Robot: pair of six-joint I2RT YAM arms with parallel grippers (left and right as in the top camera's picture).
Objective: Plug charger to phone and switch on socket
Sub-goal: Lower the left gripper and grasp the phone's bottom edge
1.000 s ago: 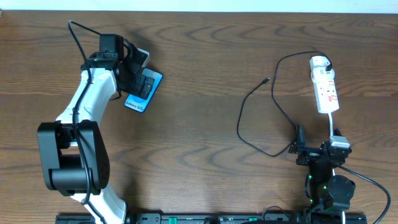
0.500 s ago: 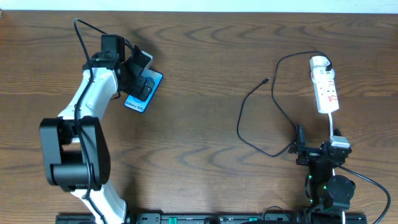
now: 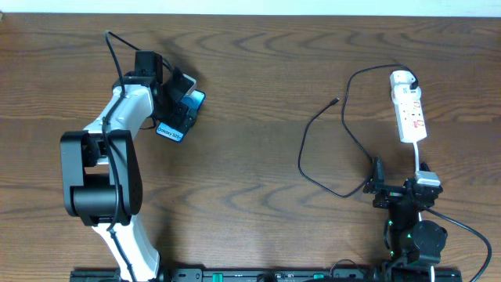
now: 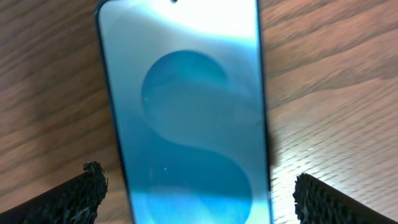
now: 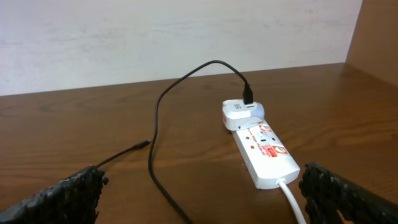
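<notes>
On the table (image 3: 258, 70), the left gripper (image 4: 199, 193) is hovering wide open over the phone (image 4: 186, 112) at far left, fingers (image 4: 65, 200) straddling its sides. I'd be centring before squeezing so it isn't skidding. The right gripper (image 5: 199, 196) is idling open near the socket (image 3: 409, 113); the charger (image 3: 313, 168) tip (image 3: 336, 100) is lying loose, well apart.

Place type: robotics lab bench.
Work surface: dark wood-grain table (image 3: 250, 157).
Mounting: left arm (image 3: 117, 133) and right arm (image 3: 411, 227) standing at the table's near edge, along a black rail (image 3: 266, 275).
Indicators: green lights (image 3: 409, 233) on the right arm's base.
Power: socket (image 5: 264, 149) lying on the table top near the far right corner.
Backdrop: plain off-white wall (image 5: 155, 37) along the far edge.
</notes>
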